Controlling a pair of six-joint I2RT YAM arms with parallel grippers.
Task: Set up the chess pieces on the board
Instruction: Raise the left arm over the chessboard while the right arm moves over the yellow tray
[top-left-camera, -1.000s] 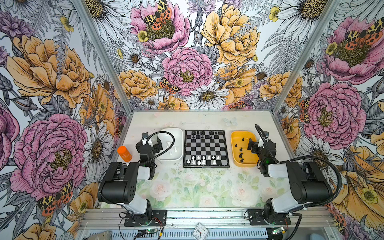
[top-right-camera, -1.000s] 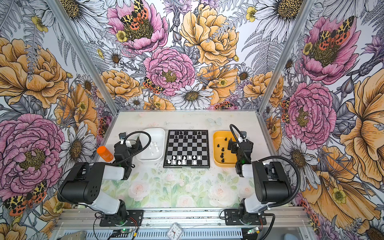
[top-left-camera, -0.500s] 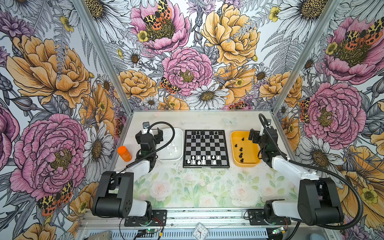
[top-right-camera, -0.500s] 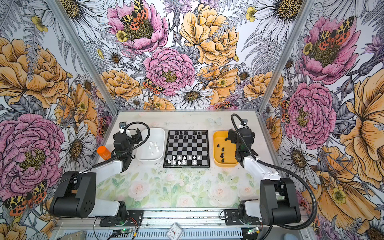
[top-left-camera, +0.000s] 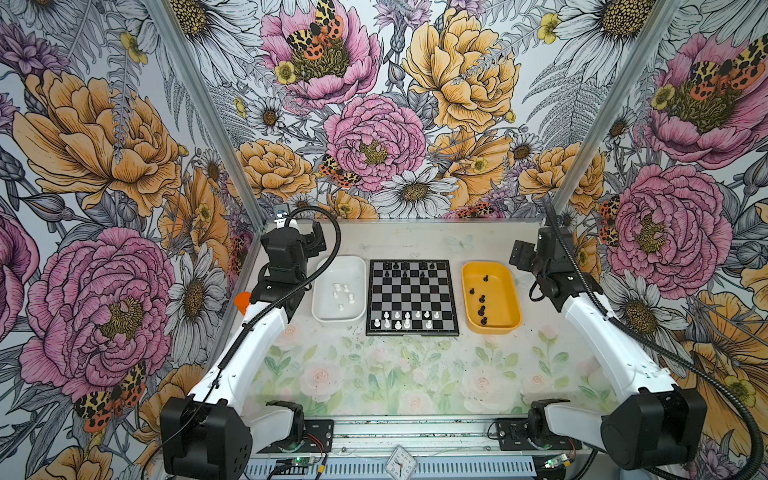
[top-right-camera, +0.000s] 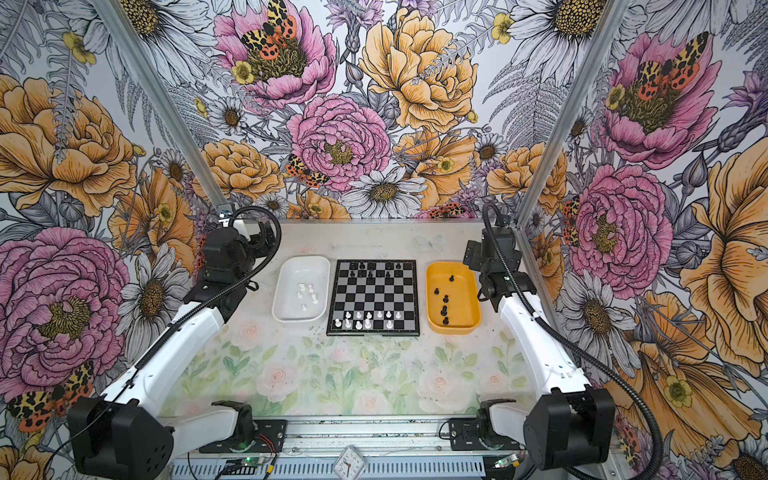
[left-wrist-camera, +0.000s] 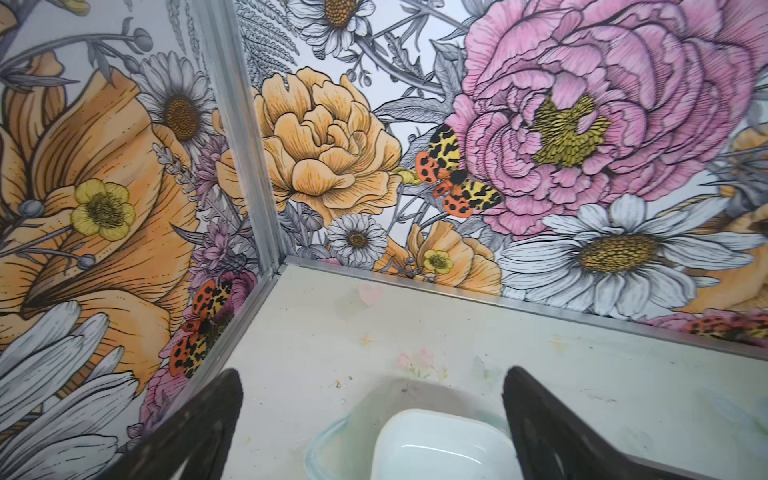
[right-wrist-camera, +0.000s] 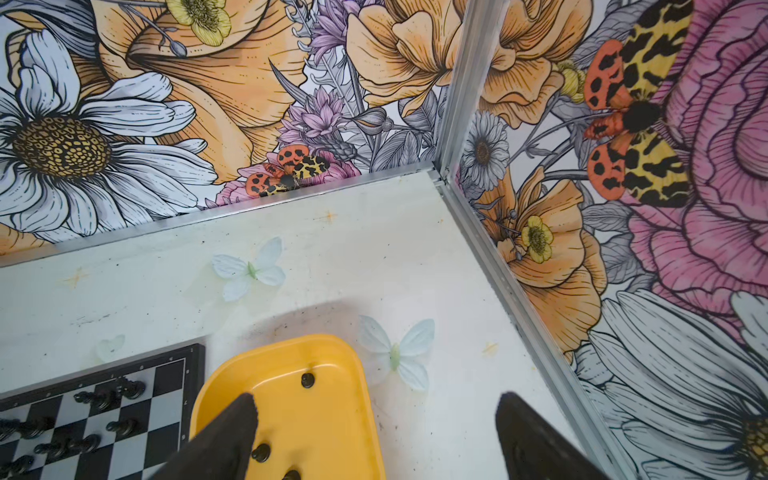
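The board (top-left-camera: 412, 297) lies flat at the centre of both top views, on the far half of the tabletop (top-left-camera: 395, 374). It is square, so it has no long axis, and its edges run parallel to the frame edges. It is checkered black and silver inside a black rim.

Of the chess pieces, the black pieces on the board (top-left-camera: 405, 268) stand in its two upper rows, toward the back wall. The white pieces on the board (top-left-camera: 399, 322) stand in its two lower rows. Both sets have gaps, and the middle rows are bare. All are tiny, and their kinds are hard to tell.

Just left of the board lies a white tray (top-left-camera: 328, 270) with its long axis running up the frame. It holds a few loose white pieces (top-left-camera: 343, 293). Just right of the board a yellow tray (top-left-camera: 505, 291) lies the same way, holding loose black pieces (top-left-camera: 482, 299).

The left gripper (left-wrist-camera: 372, 374) is at the upper left of the white tray. Its jaws are spread wide, hold nothing, and frame a corner of that tray in the left wrist view.

The right gripper (right-wrist-camera: 376, 398) is at the upper right of the yellow tray. Its jaws are also spread wide and empty, with one dark finger (right-wrist-camera: 224, 436) in front of the tray's rim in the right wrist view.

Floral walls enclose the scene.
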